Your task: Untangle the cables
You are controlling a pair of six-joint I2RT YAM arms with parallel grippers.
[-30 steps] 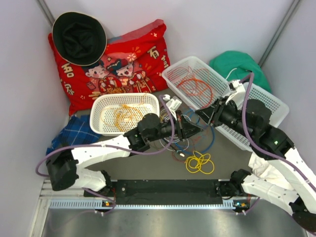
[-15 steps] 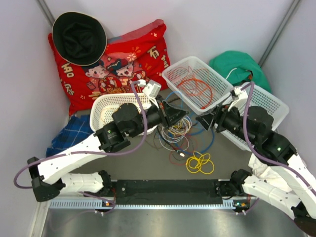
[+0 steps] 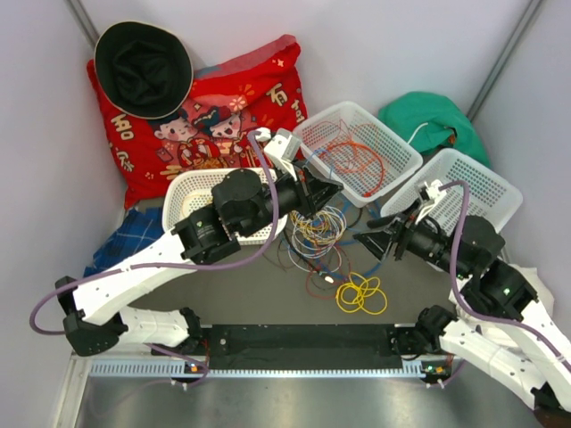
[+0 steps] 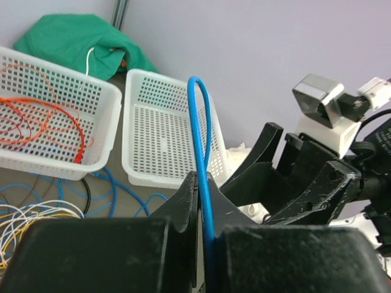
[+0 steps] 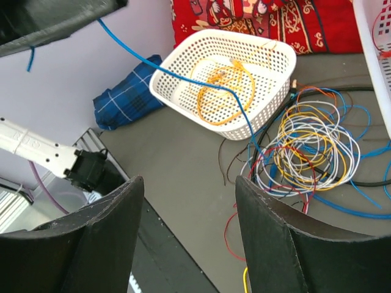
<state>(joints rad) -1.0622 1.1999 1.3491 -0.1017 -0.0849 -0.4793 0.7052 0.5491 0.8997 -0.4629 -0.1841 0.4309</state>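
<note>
1. I work over a dark grey table (image 3: 259, 299) closed in by pale walls (image 3: 384, 36), with a silver rail (image 3: 268, 366) along its near edge.
2. A red cushion (image 3: 227, 107) leans in the back left corner, with a black hat (image 3: 143, 67) on its upper left end. A blue plaid cloth (image 3: 134, 241) lies by the left wall, and a green cloth (image 3: 428, 116) is bundled at the back right.
3. Three white baskets stand on the table. The oval basket (image 5: 183, 91) on the left holds an orange-yellow coil (image 5: 223, 76). The middle basket (image 4: 55, 162) holds thin red-orange wires (image 4: 43, 116). The right basket (image 4: 165, 134) sits just beside it, near the green cloth.
4. Most of the cables lie as a tangled heap (image 3: 314, 234) on the bare table, just right of the oval basket and in front of the middle one. White, yellow, blue and red loops are wound through each other there. A separate yellow coil (image 3: 361, 294) lies apart, nearer my bases.
5. My left gripper (image 4: 200, 183) is pinched tight on a blue cable (image 4: 196, 79). It arches in a narrow loop above my fingertips. In the right wrist view it slants down from that gripper into the heap.
6. My right gripper (image 5: 186, 201) has its jaws spread wide, with only table between them. It hangs just right of the heap, pointing toward it.
</note>
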